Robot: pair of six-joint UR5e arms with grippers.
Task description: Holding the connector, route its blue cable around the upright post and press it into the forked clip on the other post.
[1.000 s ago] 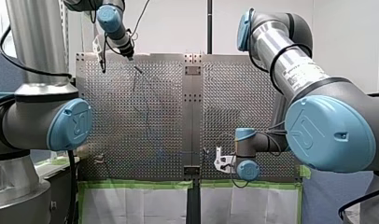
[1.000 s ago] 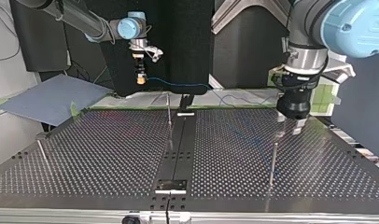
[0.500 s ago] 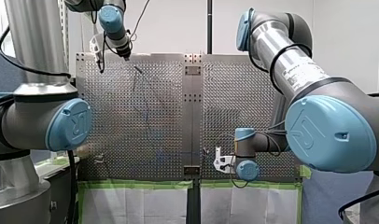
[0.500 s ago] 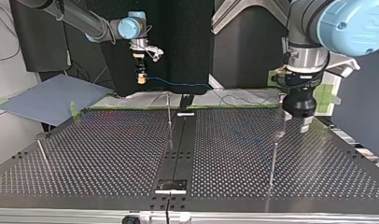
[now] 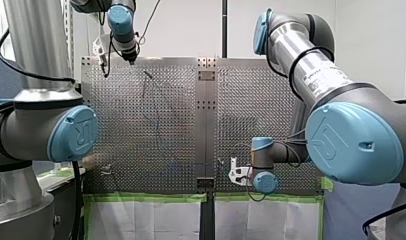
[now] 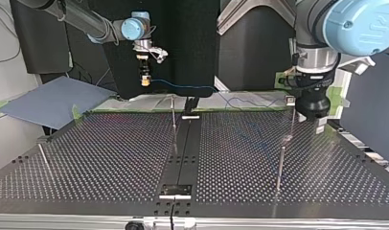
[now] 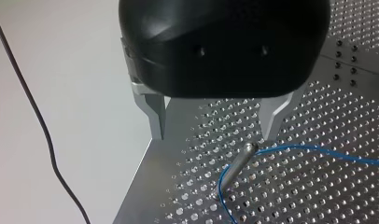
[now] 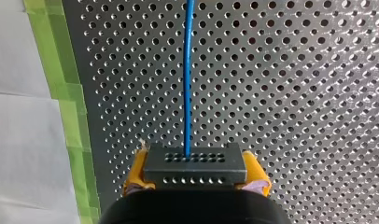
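Observation:
In the right wrist view my right gripper [image 8: 194, 164] is shut, yellow pads on the dark multi-hole connector [image 8: 194, 171]. The blue cable [image 8: 187, 74] leaves the connector and runs straight ahead over the perforated plate. The top view has this gripper [image 6: 144, 81] high at the far left, with the cable [image 6: 183, 87] sagging rightward. My left gripper [image 7: 215, 137] hangs open and empty just above a metal post [image 7: 238, 163]. The cable [image 7: 318, 151] bends around that post's foot. In the top view my left gripper [image 6: 307, 120] is at the right, over the thin post [image 6: 291, 125].
More upright posts stand on the plate: one at the far middle [image 6: 173, 114], one at the near left [image 6: 43, 155]. A dark centre strip [image 6: 183, 153] splits the table. Green tape [image 8: 68, 116] lines the plate's edge.
My left gripper has risen and drifted toward the top view's right, away from the post, still open. My right gripper and the connector have stayed put.

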